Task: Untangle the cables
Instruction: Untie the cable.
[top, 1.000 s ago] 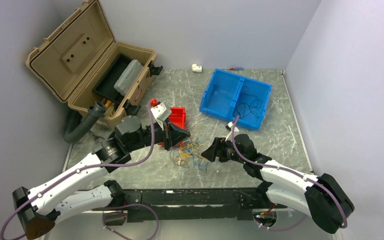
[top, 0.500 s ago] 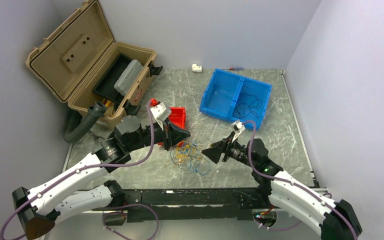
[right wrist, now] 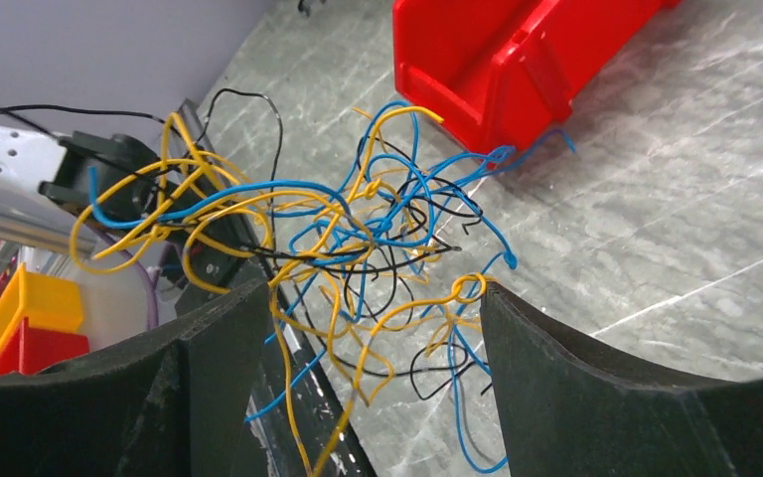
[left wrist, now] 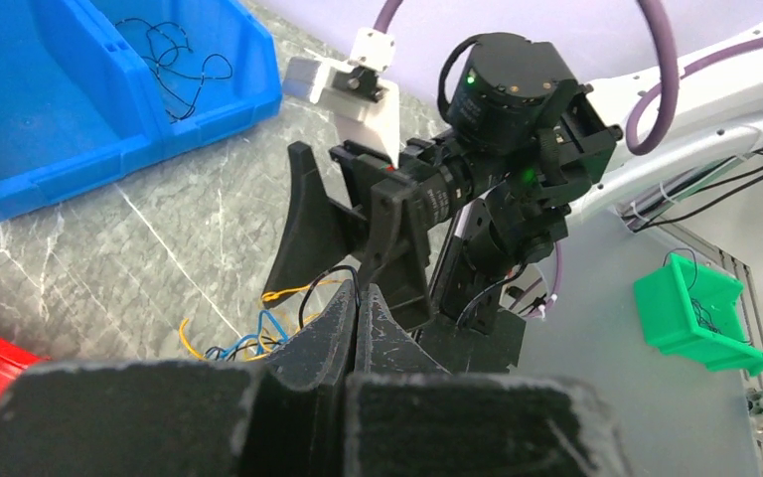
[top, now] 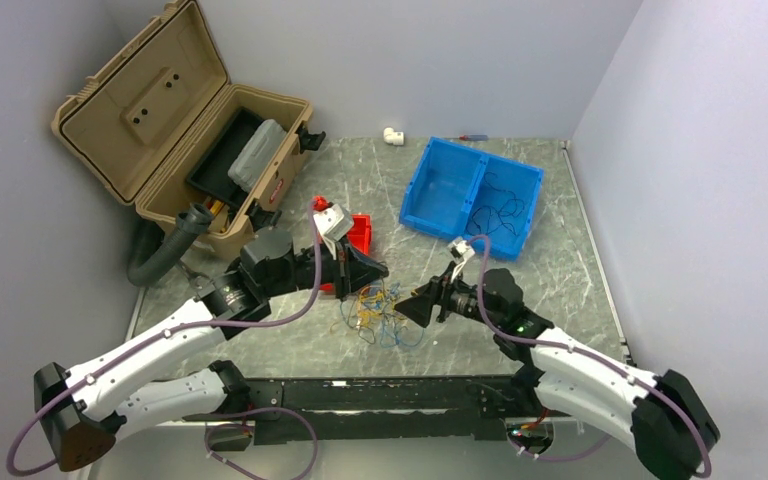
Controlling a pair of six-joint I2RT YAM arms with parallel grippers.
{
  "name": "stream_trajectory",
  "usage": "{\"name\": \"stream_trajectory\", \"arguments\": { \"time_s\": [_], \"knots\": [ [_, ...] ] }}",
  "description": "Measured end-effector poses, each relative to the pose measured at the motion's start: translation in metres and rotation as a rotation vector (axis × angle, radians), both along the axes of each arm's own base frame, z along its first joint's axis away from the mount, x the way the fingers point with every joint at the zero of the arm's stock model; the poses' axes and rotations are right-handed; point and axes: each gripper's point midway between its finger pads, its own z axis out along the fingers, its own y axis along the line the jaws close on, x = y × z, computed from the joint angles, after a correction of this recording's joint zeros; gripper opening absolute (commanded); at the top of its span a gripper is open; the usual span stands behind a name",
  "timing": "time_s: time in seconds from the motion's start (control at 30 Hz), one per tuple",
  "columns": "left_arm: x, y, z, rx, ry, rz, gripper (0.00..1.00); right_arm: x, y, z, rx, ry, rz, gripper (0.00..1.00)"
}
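Observation:
The cables (top: 375,312) are a loose tangle of yellow, blue and black wires hanging from my left gripper above the marble tabletop between the two arms. My left gripper (top: 380,270) hangs over the tangle's upper left edge. In the left wrist view the left gripper (left wrist: 358,293) is shut, and a black wire loops into its tips. My right gripper (top: 417,305) faces the tangle from the right and is open. In the right wrist view the cables (right wrist: 358,229) spread in front of the right gripper (right wrist: 373,293), with some strands lying between its two fingers, untouched by either.
A blue two-part bin (top: 438,190) at the back holds a thin black wire (top: 500,210). A red bin (top: 358,235) sits just behind the left gripper. An open tan toolbox (top: 180,130) and a grey hose (top: 165,250) stand at the left. A white fitting (top: 393,134) lies by the back wall.
The right arm has risen and turned its wrist, keeping its open gripper at the tangle's edge. The left gripper has edged slightly right, still shut.

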Motion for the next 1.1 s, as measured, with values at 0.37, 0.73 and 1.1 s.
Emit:
{"name": "stream_trajectory", "arguments": {
  "time_s": [0.37,0.73,1.1],
  "knots": [
    [0.003,-0.006,0.010,-0.012,-0.013,-0.009,0.00,0.001,0.025,-0.041,-0.059,0.102,0.020,0.31],
    [0.026,0.006,0.065,-0.010,-0.137,0.119,0.00,0.033,-0.038,-0.081,-0.215,0.287,-0.451,0.00],
    [0.052,0.077,0.073,0.023,-0.148,0.494,0.00,0.024,-0.151,-0.070,-0.228,0.414,-1.043,0.00]
  ]
}}
